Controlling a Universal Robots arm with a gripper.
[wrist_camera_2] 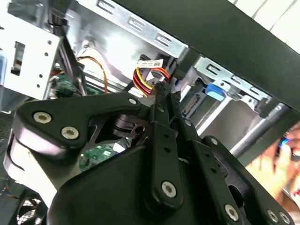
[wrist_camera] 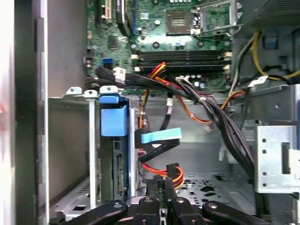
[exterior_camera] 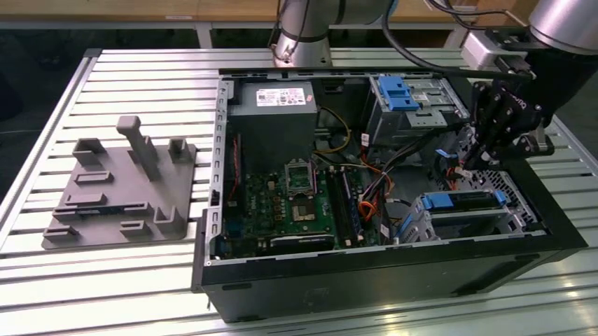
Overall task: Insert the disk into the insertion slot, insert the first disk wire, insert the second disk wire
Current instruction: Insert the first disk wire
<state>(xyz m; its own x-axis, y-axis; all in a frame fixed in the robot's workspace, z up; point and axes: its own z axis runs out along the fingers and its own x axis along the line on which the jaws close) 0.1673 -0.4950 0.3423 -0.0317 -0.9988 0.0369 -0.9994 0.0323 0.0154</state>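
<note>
The disk [exterior_camera: 460, 203], grey in a bright blue carrier [wrist_camera: 114, 119], lies inside the insertion slot [exterior_camera: 512, 210], a perforated silver bay at the case's near corner on the exterior view's right. My gripper [exterior_camera: 464, 168] hangs just behind the disk, pointing down into the case. Its fingers [wrist_camera_2: 161, 101] are pressed together on the black plug [wrist_camera: 172, 168] of the first disk wire, which trails red, orange and yellow leads [wrist_camera_2: 145, 77]. The second disk wire's blue plug [wrist_camera: 161, 136] hangs loose beside the disk's rear edge, a little away from the gripper [wrist_camera: 164, 185].
A taller silver cage with a blue latch [exterior_camera: 402, 94] stands to the left of the gripper. A thick black cable bundle [wrist_camera: 225, 122] crosses the case floor. The motherboard [exterior_camera: 290, 203] and power supply [exterior_camera: 276, 98] are at the case's left. A grey fixture plate [exterior_camera: 122, 189] lies on the slatted table.
</note>
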